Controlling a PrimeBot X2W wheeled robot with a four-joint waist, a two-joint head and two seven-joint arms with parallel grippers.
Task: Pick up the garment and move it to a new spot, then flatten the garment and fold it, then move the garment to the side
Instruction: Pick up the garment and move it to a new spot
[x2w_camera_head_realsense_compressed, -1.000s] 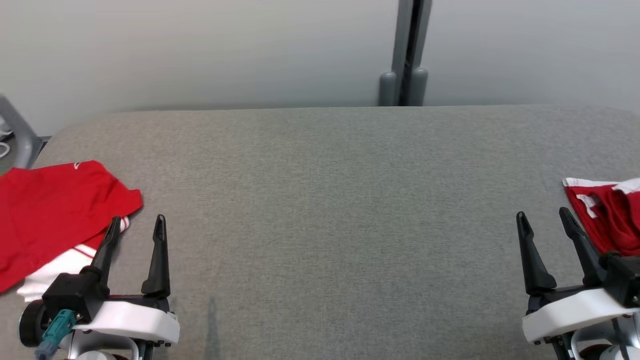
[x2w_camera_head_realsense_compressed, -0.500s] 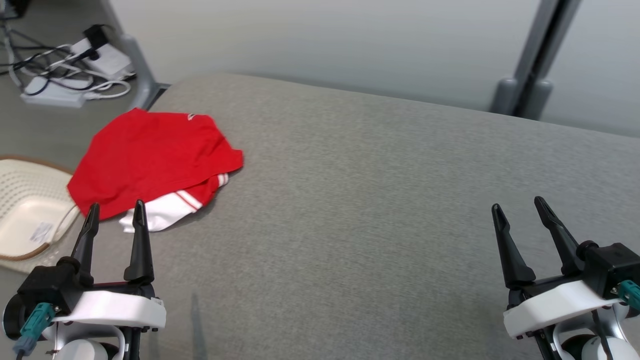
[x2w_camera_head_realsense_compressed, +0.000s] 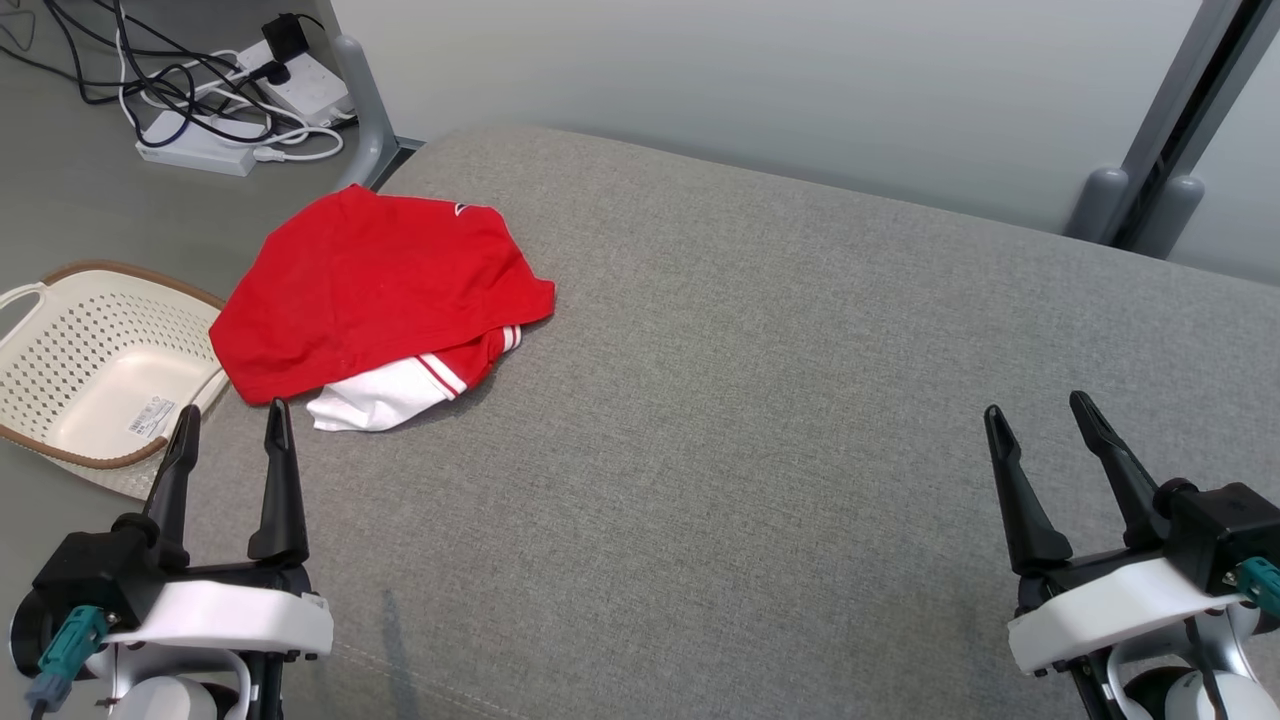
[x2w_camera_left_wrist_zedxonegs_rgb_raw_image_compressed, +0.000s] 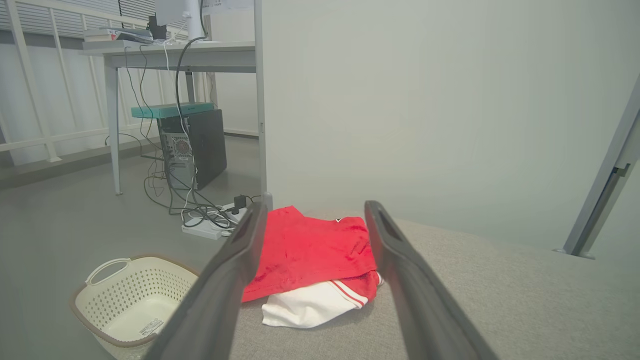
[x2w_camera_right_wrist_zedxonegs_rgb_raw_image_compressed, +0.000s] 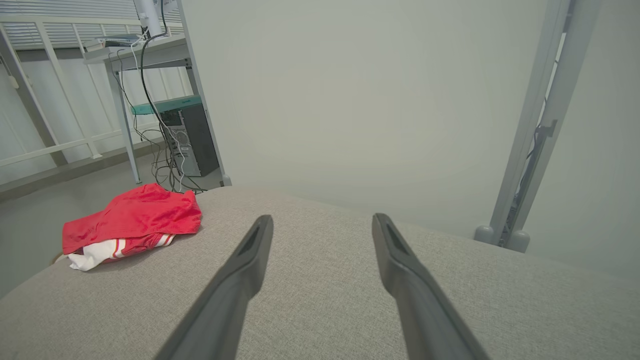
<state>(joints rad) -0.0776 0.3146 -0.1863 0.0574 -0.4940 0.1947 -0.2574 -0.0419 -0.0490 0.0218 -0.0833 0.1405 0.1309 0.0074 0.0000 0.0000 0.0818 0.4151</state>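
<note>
Left gripper (x2w_camera_head_realsense_compressed: 232, 410) spread — empty, garment (x2w_camera_head_realsense_compressed: 370, 280) near

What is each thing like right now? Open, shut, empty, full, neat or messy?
Garment: rumpled, unfolded, lying loose on the grey table.
Left pincer: open, holding nothing.
Right pincer: open, holding nothing.
Basket: empty, upright on the floor beside the table.

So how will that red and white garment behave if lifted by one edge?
Probably floppy: the garment lies in soft folds on the grey cushion, so it should drape and unfold. Likely light, as the cloth looks thin. Pushed, it would probably bunch rather than slide on that woven surface.
</note>
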